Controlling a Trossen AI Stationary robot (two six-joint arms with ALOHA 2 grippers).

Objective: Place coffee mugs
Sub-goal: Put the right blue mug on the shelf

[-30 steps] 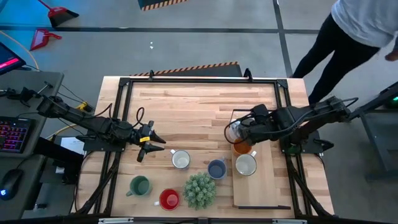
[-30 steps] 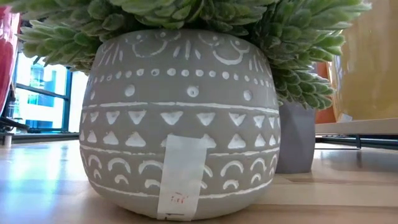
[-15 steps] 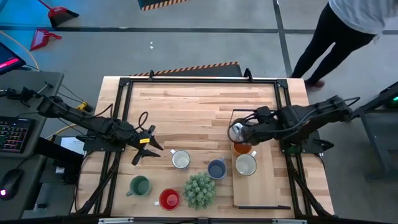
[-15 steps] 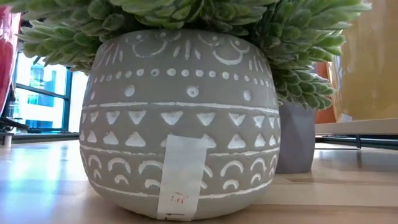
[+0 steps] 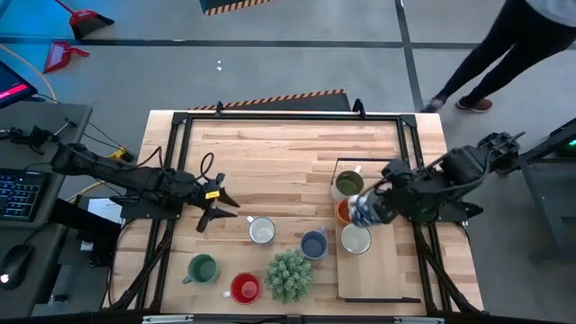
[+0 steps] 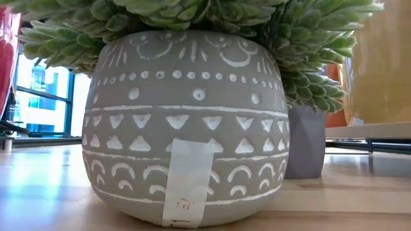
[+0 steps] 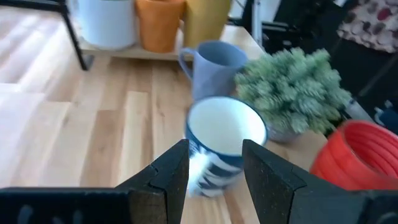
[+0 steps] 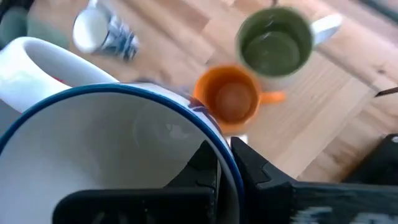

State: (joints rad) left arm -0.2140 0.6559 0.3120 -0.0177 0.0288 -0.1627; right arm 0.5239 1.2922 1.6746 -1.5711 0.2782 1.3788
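Observation:
My right gripper [image 5: 371, 209] is shut on a white mug with a blue rim and pattern [image 8: 118, 149], above the wooden tray [image 5: 387, 270]. On the tray stand an olive green mug [image 5: 348, 184], an orange mug [image 5: 343, 213] and a white mug [image 5: 355, 239]. My left gripper [image 5: 220, 214] is open and empty at the table's left. A white, blue-patterned mug [image 7: 224, 140] stands just beyond its fingertips. A blue-grey mug [image 5: 314, 244], a green mug [image 5: 202, 268] and a red mug [image 5: 245, 288] stand on the table. My right gripper holds the white mug by its blue rim [image 8: 214, 140], one finger inside the mug and one outside. The mug is tipped, its mouth toward the wrist camera. It is lifted above the mugs on the tray.
A spiky green plant [image 5: 290, 274] in a grey patterned pot [image 6: 186, 122] stands near the front edge, between the red and blue-grey mugs. A black frame runs round the table. A person walks past the far right corner [image 5: 504, 54]. The table beyond the tray is bare wood.
My right gripper has carried the white mug from over the tray's far left corner toward the table's near right. The olive green mug, hidden under it before, now shows.

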